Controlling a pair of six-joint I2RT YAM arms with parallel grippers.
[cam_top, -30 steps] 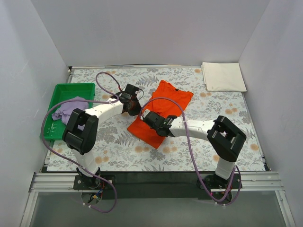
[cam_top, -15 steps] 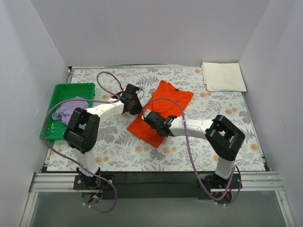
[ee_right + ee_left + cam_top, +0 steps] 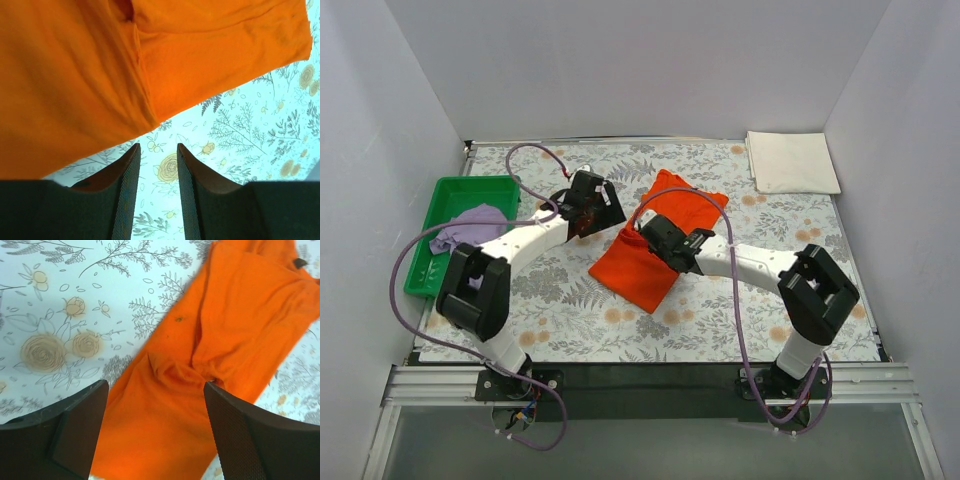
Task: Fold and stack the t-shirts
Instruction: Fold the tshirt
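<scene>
The bright orange t-shirt (image 3: 645,262) lies folded lengthwise as a slanted strip on the flowered table (image 3: 570,320). Over its left edge hovers my left gripper (image 3: 592,203), open; the left wrist view has wide-apart fingers (image 3: 75,425) with only the orange shirt (image 3: 225,325) below them. My right gripper (image 3: 665,234) hangs above the shirt's middle, open, nothing between its fingertips (image 3: 127,170); the orange cloth (image 3: 100,65) fills the upper part of that view. A crumpled pale lilac t-shirt (image 3: 472,226) sits in the green tray (image 3: 455,190). One cream-white t-shirt (image 3: 792,162) lies folded at the back right.
White walls close the table in on three sides. The green tray stands against the left wall. Purple cables loop from both arms over the table's left and middle.
Both grippers went from shut to open and let go of the orange shirt. They rose and drew toward the far side; the shirt stays flat on the table.
</scene>
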